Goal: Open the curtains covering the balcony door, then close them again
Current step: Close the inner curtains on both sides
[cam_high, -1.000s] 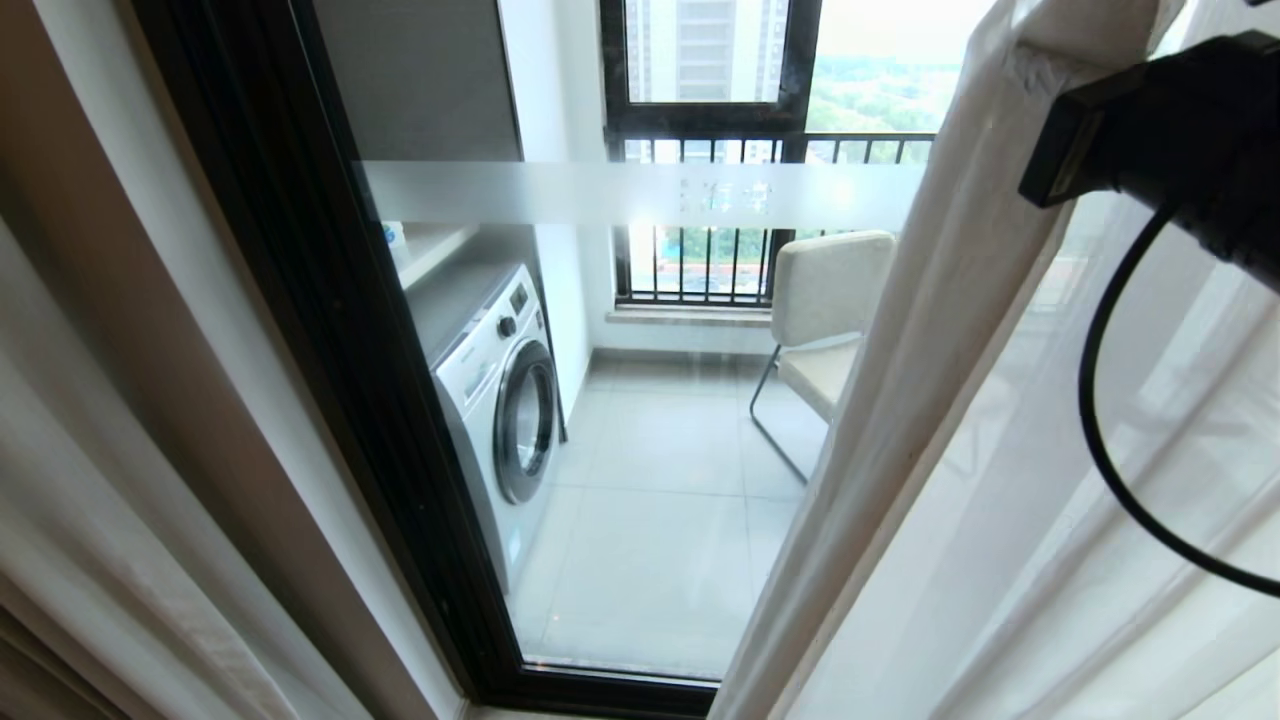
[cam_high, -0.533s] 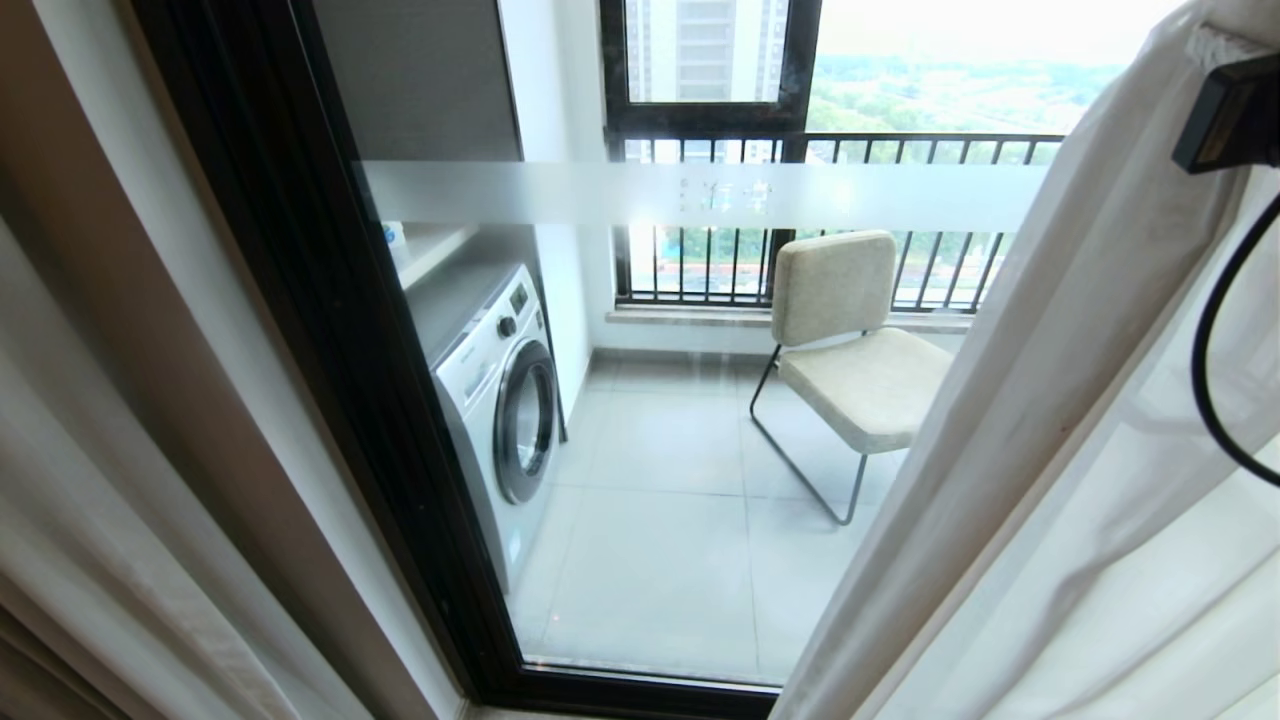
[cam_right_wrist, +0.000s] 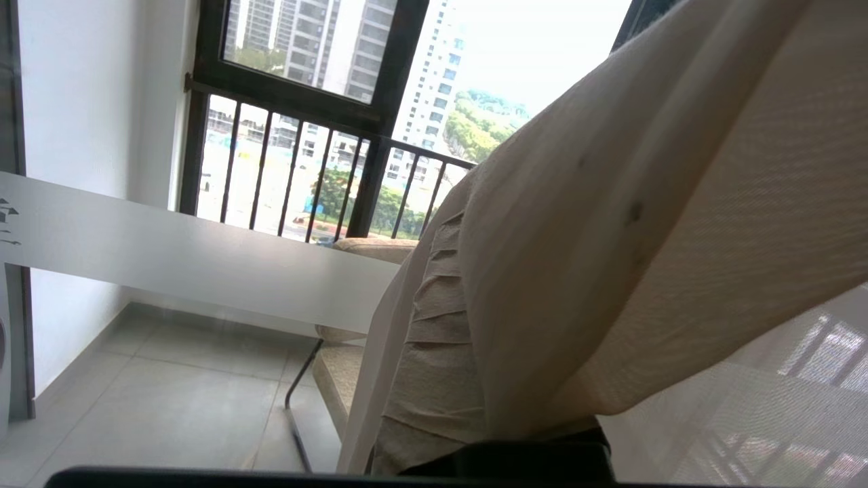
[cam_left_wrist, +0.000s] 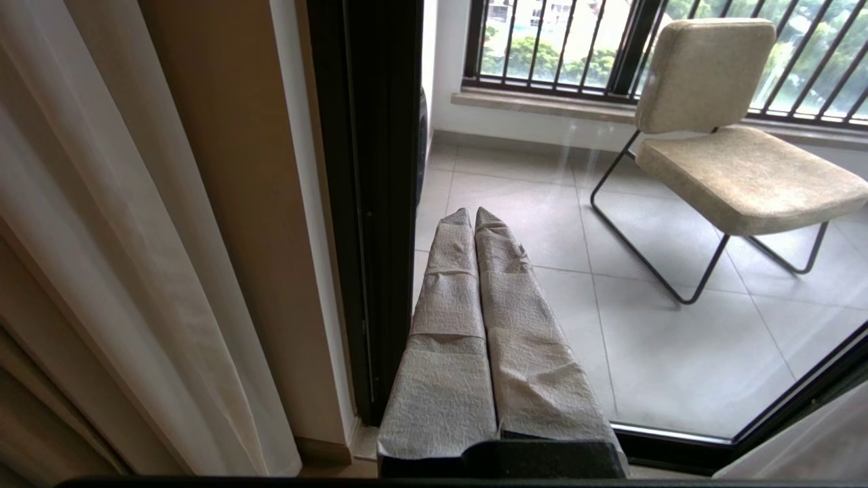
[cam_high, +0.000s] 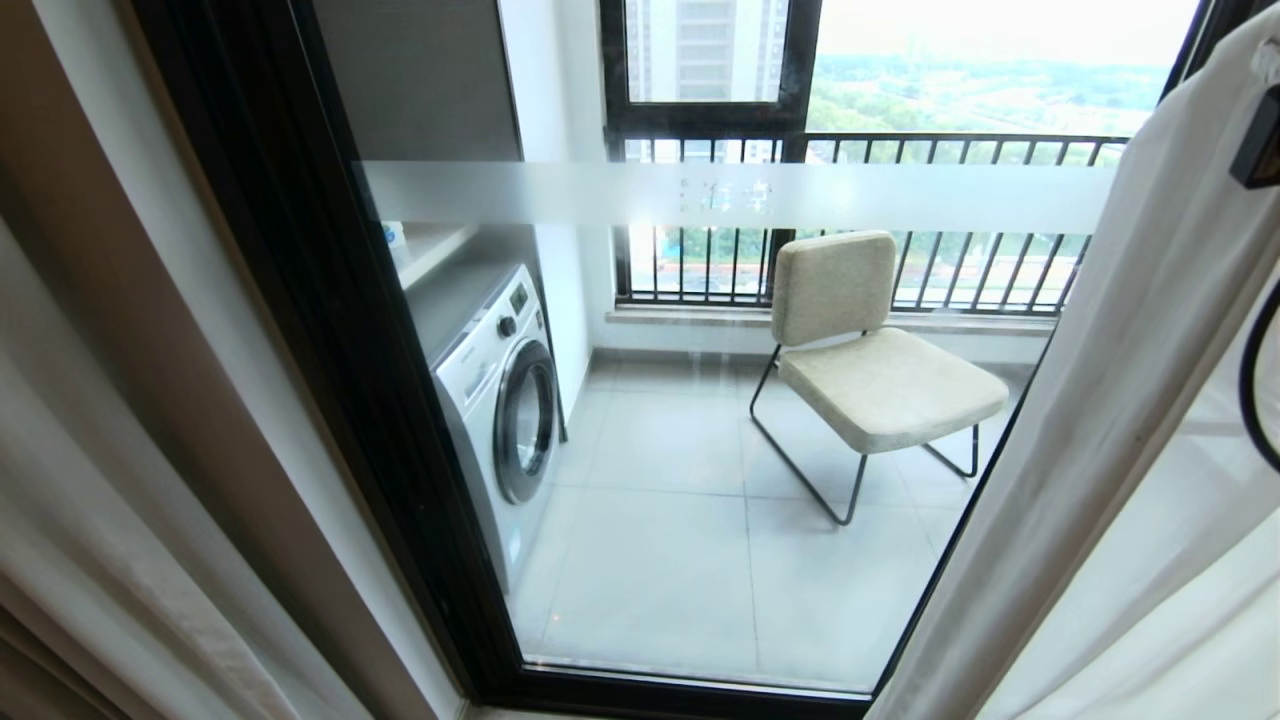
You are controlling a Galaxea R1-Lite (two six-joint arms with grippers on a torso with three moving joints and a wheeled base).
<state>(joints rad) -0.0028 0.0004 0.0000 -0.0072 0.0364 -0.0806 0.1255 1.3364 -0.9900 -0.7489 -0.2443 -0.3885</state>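
The balcony door [cam_high: 330,330] is black-framed glass with a frosted band [cam_high: 700,195] across it. White sheer curtains [cam_high: 1100,430] hang bunched at the right, leaving most of the glass uncovered. More curtains [cam_high: 90,520] hang at the far left. My right gripper [cam_right_wrist: 468,230] is shut on the sheer curtain's edge [cam_right_wrist: 610,224]. One taped finger [cam_right_wrist: 434,325] shows and fabric drapes over the other. In the head view only a black part of the right arm [cam_high: 1262,150] shows at the right edge. My left gripper [cam_left_wrist: 473,213] is shut on nothing, low by the door frame [cam_left_wrist: 373,203].
Behind the glass stand a white washing machine [cam_high: 500,400] at the left and a beige chair [cam_high: 870,360] on the tiled balcony floor. A black-railed outer window [cam_high: 900,150] lies beyond. A black cable [cam_high: 1250,380] hangs by the right arm.
My right arm has swung to the right with the sheer curtain's edge, uncovering more glass and the whole chair. The left arm has kept still.
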